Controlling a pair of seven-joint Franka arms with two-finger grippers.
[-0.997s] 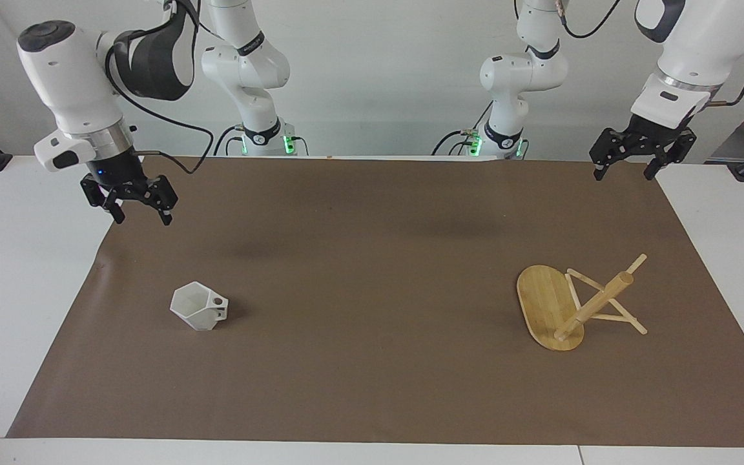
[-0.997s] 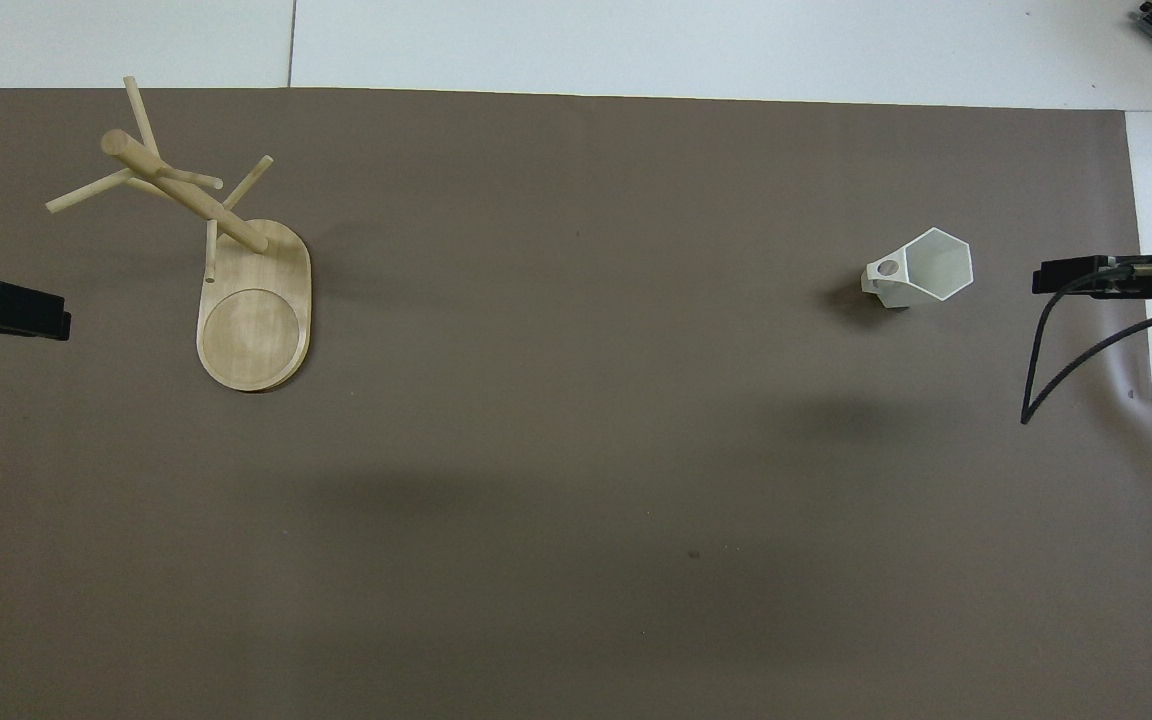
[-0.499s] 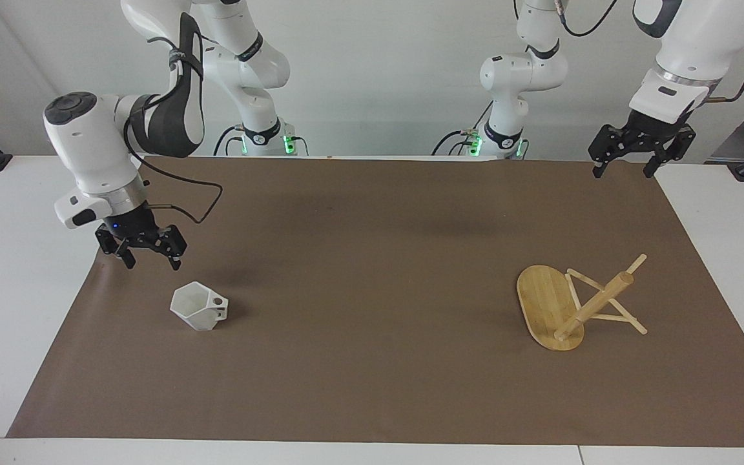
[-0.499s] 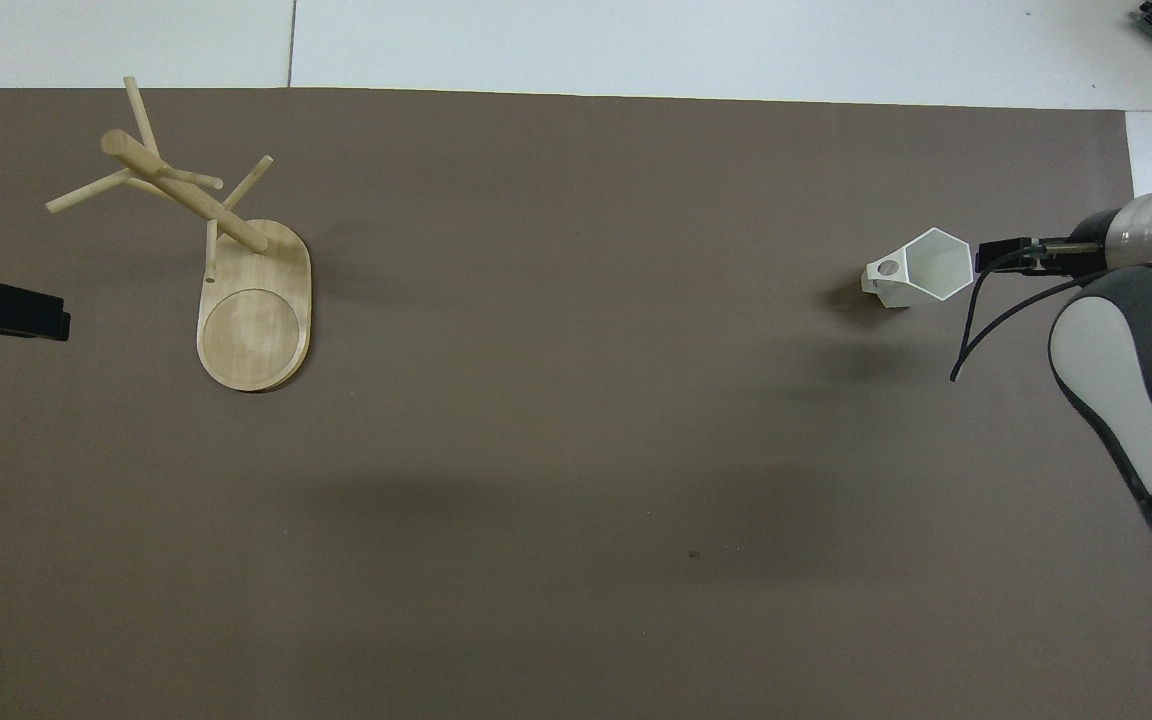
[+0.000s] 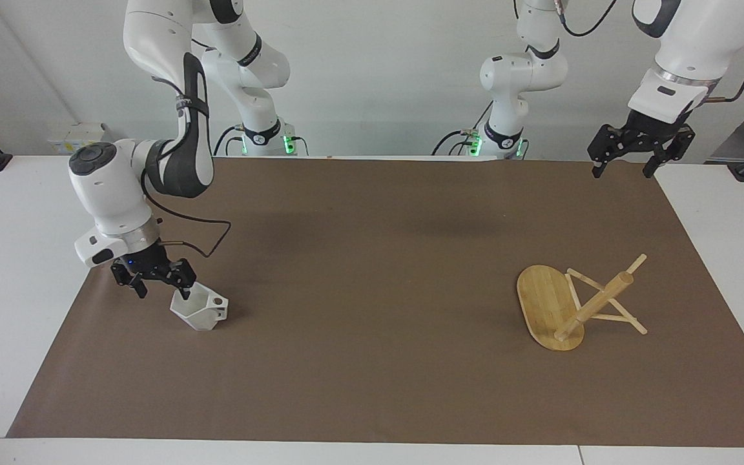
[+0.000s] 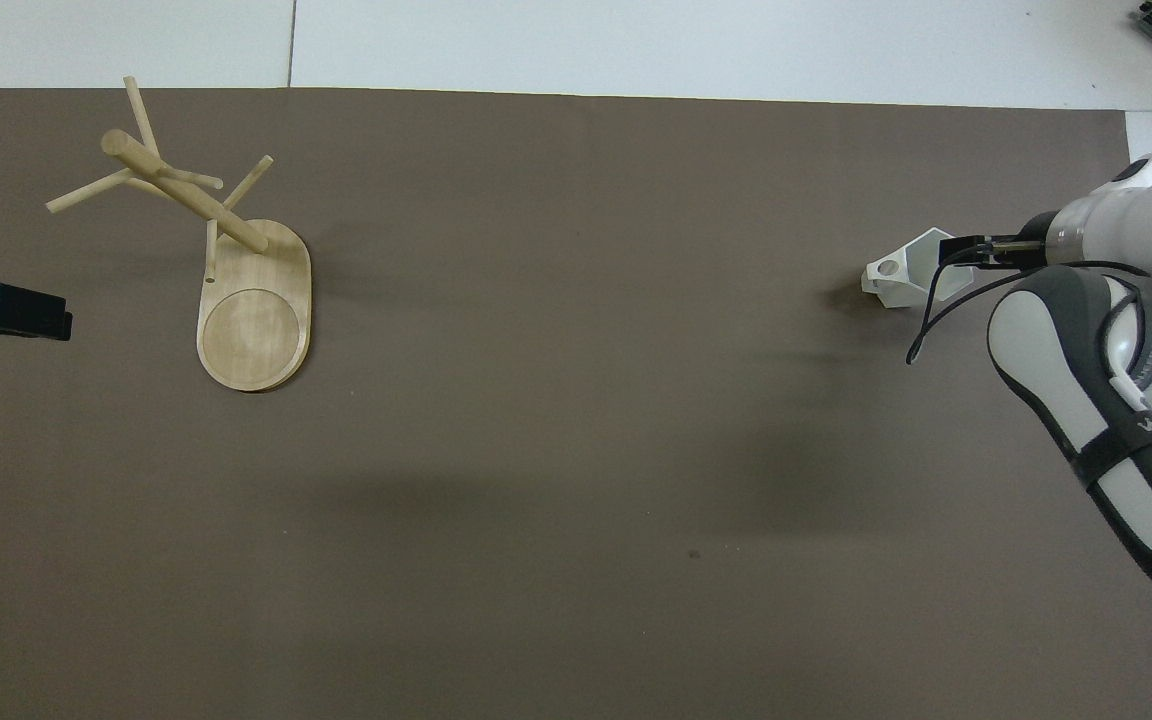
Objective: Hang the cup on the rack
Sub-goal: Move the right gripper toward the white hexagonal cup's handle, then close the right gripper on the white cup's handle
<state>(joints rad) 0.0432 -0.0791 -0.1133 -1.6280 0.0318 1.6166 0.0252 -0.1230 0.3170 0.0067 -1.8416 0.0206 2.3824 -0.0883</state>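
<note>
White cup upright on brown mat, right arm's end; right gripper, fingers apart, straddles its rim. Bamboo rack stands at left arm's end; left gripper hangs open, waiting.

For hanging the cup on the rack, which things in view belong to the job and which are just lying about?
Belongs to the job:
- small white faceted cup, upright on the mat
- light bamboo mug rack, standing toward the left arm's end
- right gripper, open, at the cup's rim
- left gripper, open, waiting

Just there:
- brown table mat
- white table
</note>
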